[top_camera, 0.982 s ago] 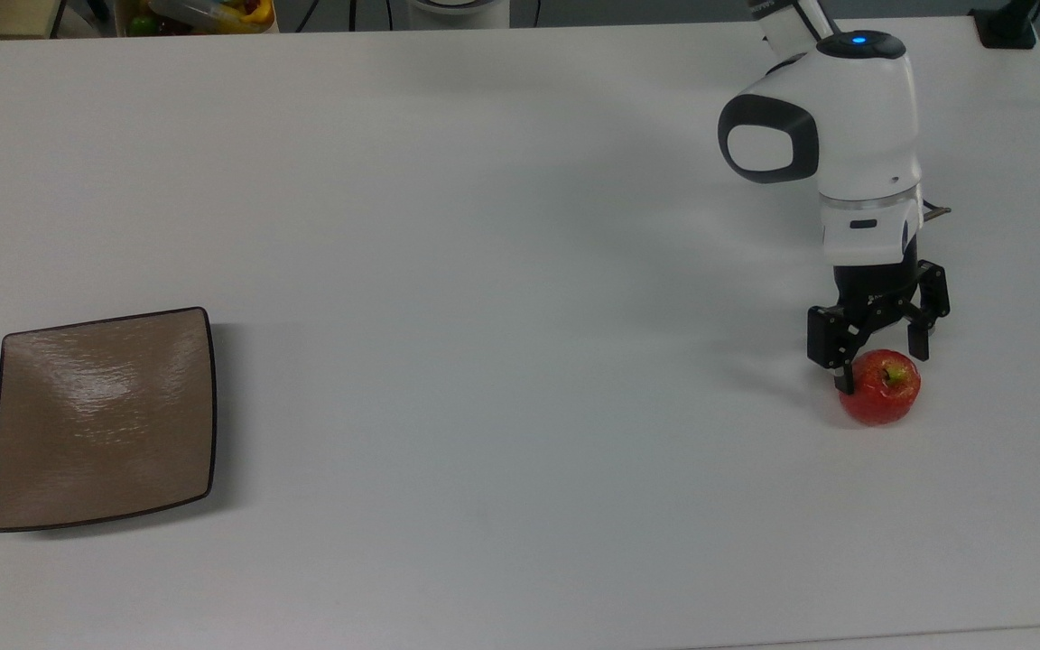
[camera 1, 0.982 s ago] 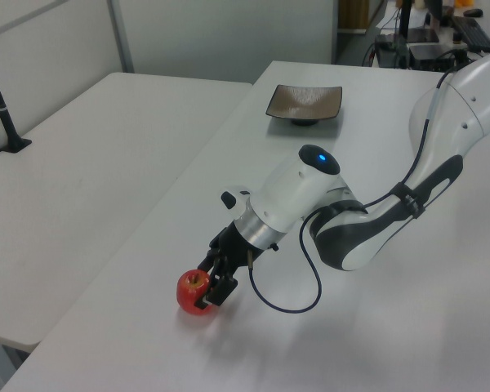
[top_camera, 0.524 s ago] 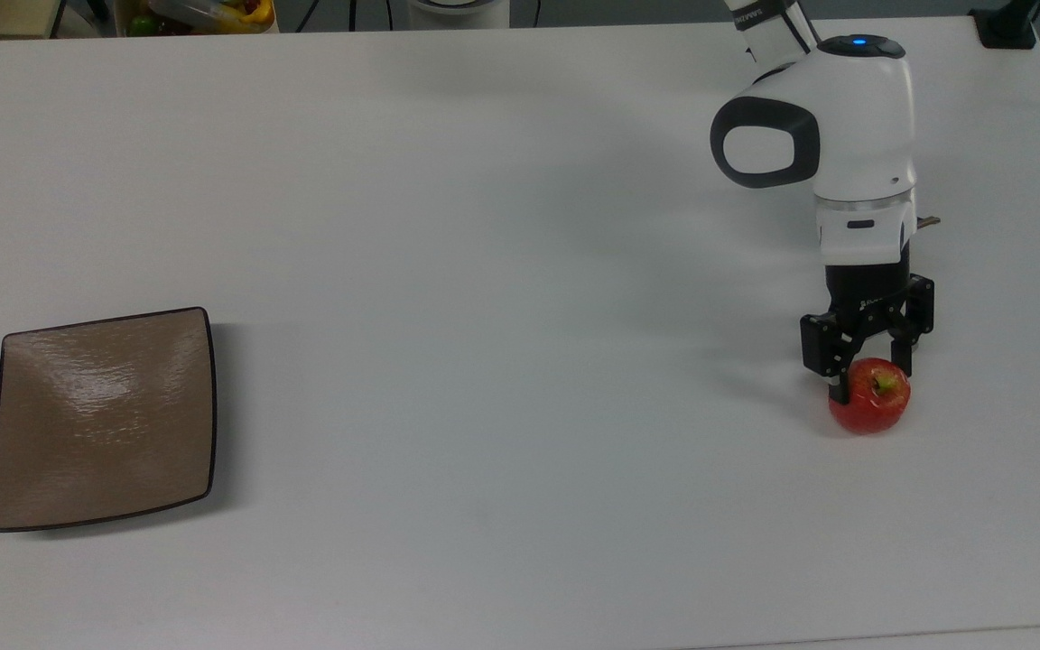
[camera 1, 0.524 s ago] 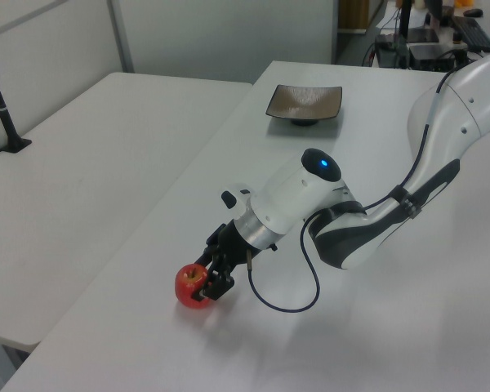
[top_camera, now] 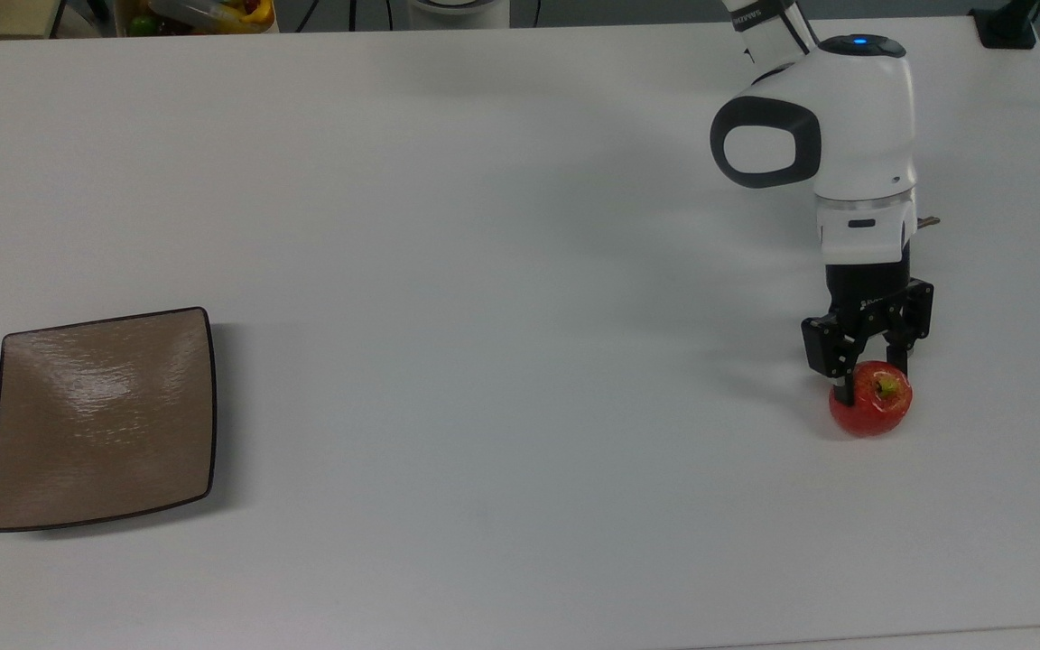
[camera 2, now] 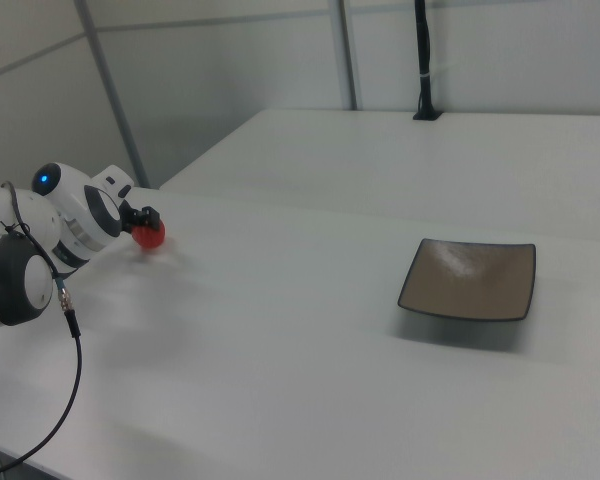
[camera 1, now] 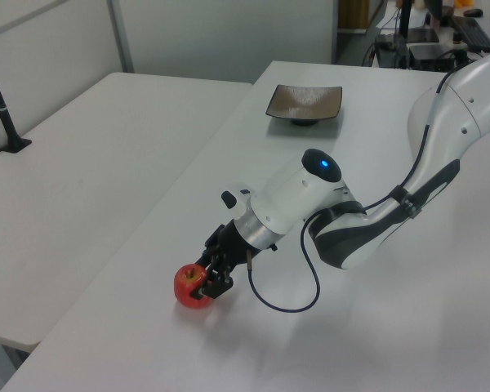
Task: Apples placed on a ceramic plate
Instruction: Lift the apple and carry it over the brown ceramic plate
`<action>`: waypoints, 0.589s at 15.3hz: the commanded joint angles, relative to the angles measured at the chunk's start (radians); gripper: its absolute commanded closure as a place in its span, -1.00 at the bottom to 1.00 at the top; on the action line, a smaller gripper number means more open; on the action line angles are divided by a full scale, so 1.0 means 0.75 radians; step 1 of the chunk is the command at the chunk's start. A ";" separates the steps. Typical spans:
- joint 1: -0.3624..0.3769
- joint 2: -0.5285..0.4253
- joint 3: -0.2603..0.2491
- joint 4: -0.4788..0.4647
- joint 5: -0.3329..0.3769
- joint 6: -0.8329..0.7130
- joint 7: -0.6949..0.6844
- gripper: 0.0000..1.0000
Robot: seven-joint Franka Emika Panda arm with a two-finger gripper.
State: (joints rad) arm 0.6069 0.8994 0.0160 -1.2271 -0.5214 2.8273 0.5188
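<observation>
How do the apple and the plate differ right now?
The apple is round, red and small; the plate is square, tan-brown and much wider. The gripper is shut on the apple; the plate lies bare and untouched at the top view's far left. Both rest on the white table and look glossy.

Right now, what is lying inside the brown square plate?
Nothing lies in the ceramic plate; its whole glossy inside shows bare. The apple sits far off on the table, between the fingers of the gripper.

A broad white table (top_camera: 502,226) is seen carrying two things. A square brown plate (top_camera: 102,418) is set flat near the top view's left edge. Well apart from the plate, a red apple (top_camera: 871,409) is rested on the tabletop.
</observation>
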 commanded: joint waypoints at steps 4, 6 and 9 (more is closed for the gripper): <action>-0.058 -0.111 -0.029 -0.033 -0.019 0.002 0.040 0.53; -0.107 -0.178 -0.029 -0.035 -0.011 -0.027 0.036 0.53; -0.183 -0.256 -0.029 -0.035 -0.008 -0.137 0.034 0.53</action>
State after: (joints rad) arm 0.5069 0.7893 -0.0030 -1.2150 -0.5209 2.7971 0.5233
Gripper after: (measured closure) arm 0.313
